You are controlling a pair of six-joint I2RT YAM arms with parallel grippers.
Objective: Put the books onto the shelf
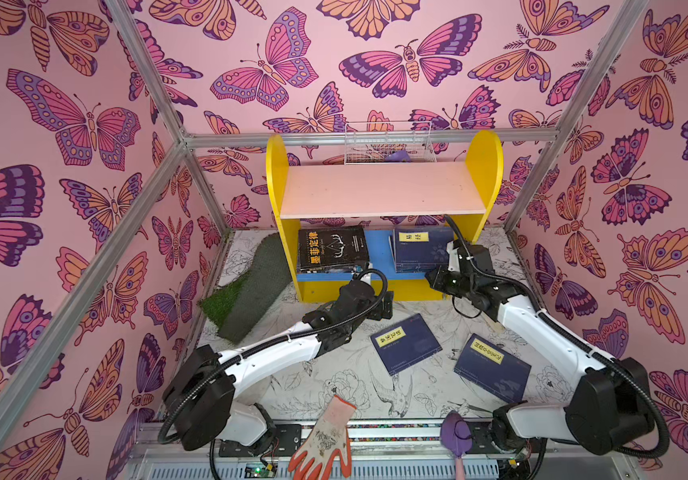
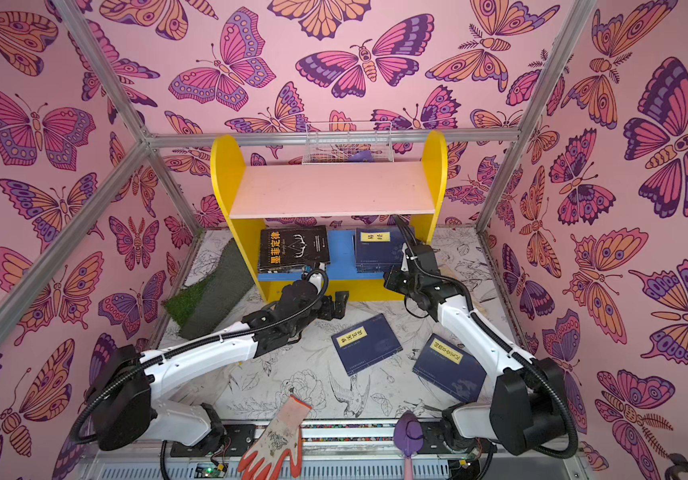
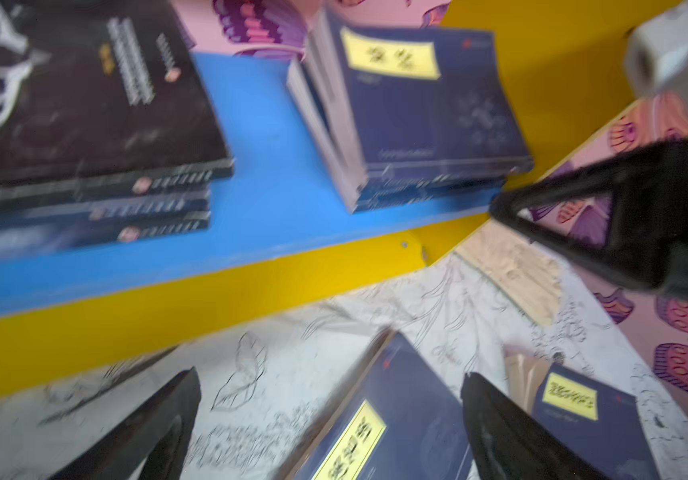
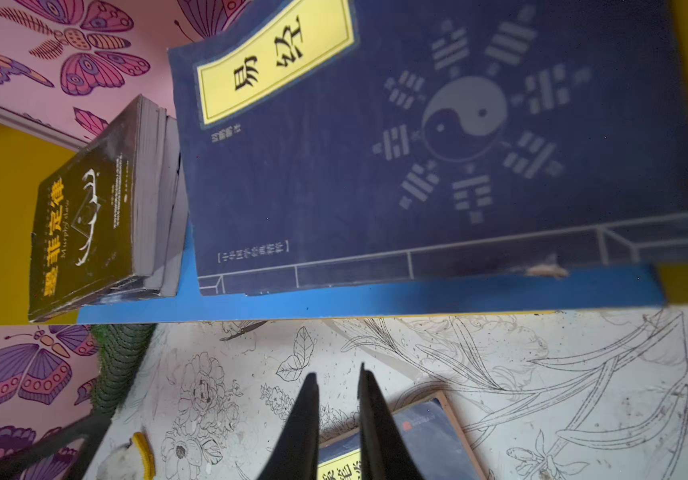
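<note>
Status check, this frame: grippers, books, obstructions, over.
Left gripper wide open, empty; right gripper nearly shut, empty. Two navy-blue yellow-labelled books flat on table; dark stack, navy stack on yellow shelf's blue lower board. Nothing blocking.

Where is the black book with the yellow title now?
In both top views the black book tops a stack at the left end of the shelf's blue lower board, with the navy stack to its right.

1. Yellow-sided shelf (image 1: 383,191) stands upright at the table's (image 1: 334,386) back edge.
2. Dark books (image 1: 331,249) lie stacked flat at the lower board's (image 1: 379,249) left end.
3. Navy stack (image 1: 421,249) lies at its right end.
4. Two loose navy books (image 1: 405,343) (image 1: 492,368) lie flat mid-table.
</note>
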